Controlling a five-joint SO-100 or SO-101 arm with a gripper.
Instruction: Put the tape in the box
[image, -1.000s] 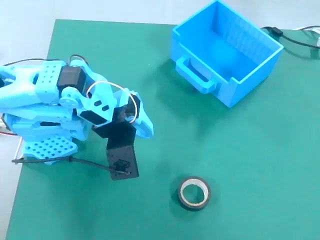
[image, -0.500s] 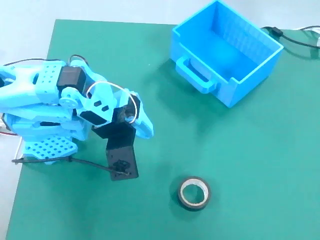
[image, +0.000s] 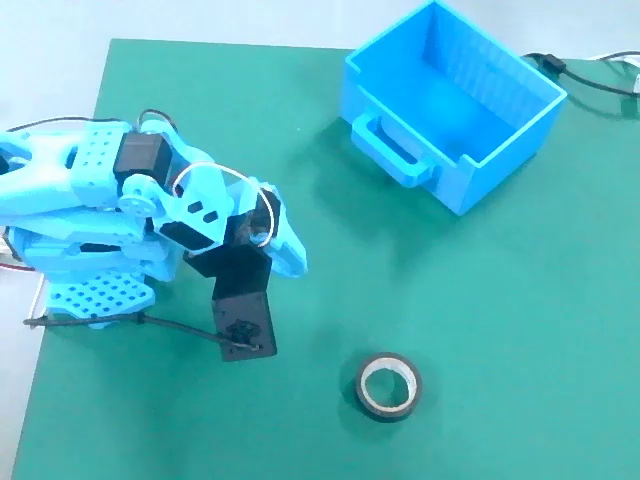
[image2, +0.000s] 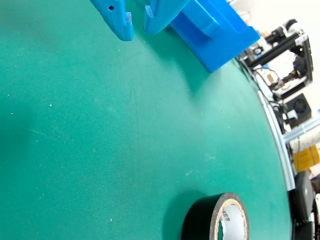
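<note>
Lab/workshop: green mat (image: 500, 300), 3D printer (image2: 287, 47)

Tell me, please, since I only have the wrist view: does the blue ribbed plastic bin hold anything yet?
Observer: No. In the fixed view the blue ribbed plastic bin is empty inside.
Operator: Thank you. Where is its loop handle?
Observer: On the wall facing the arm, toward the picture's left.
Operator: And is the small black tape roll near the bin?
Observer: No. The small black tape roll lies flat on the green mat, well apart, near the bottom edge.
</note>
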